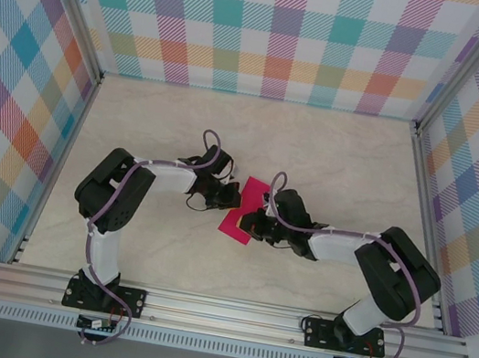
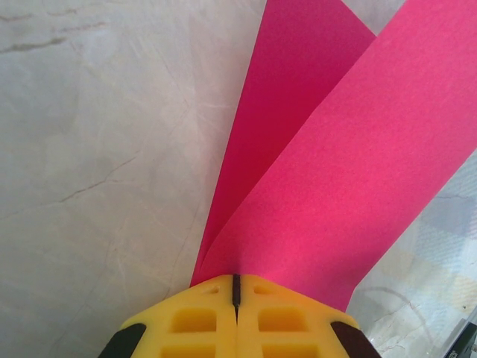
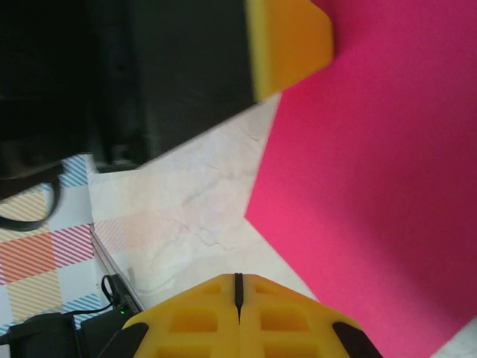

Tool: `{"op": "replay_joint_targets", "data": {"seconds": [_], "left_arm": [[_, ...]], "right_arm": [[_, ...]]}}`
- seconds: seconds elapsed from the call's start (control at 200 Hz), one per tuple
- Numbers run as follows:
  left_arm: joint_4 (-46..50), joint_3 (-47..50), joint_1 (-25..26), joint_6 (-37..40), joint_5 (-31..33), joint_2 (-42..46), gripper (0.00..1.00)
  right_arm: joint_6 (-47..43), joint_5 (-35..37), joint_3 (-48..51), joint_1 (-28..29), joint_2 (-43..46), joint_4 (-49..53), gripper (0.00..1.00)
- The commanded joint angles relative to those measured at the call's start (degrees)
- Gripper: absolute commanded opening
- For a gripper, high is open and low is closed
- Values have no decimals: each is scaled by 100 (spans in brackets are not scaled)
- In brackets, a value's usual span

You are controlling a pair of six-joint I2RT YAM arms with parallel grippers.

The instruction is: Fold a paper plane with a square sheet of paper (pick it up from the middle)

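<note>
Clamping pink paper (image 2: pixel 320 171), left end effector (image 2: pixel 235 282) hides its edge.

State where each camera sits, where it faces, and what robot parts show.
Top external: above, behind the bases, looking down on the table; both arms, left end effector and right end effector at the square sheet of paper.
Left wrist: on the left arm, looking along its shut yellow fingers at the paper pinched there.
Right wrist: on the right arm, looking past its shut fingers at the paper.
Shared: the paper in all; right wrist also catches the left end effector.
</note>
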State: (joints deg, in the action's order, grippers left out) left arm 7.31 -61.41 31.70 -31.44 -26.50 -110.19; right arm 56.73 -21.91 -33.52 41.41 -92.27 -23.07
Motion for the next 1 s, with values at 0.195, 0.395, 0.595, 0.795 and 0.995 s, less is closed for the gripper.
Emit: {"op": "replay_joint_targets", "data": {"seconds": [0.195, 0.395, 0.595, 0.795, 0.995], "left_arm": [[508, 225, 109, 157, 617, -520, 0], [521, 208, 104, 165, 609, -538, 0], [526, 204, 108, 173, 615, -549, 0], [530, 230, 108, 160, 661, -556, 0], [535, 251, 108, 169, 663, -593, 0]], "right_arm": [[129, -47, 414, 16, -304, -237, 0], [117, -4, 215, -298, 91, -127, 0], [-85, -343, -238, -938, -196, -118, 0], [-122, -220, -358, -959, -722, -230, 0], [-180, -100, -244, -959, -1019, -229, 0]]}}
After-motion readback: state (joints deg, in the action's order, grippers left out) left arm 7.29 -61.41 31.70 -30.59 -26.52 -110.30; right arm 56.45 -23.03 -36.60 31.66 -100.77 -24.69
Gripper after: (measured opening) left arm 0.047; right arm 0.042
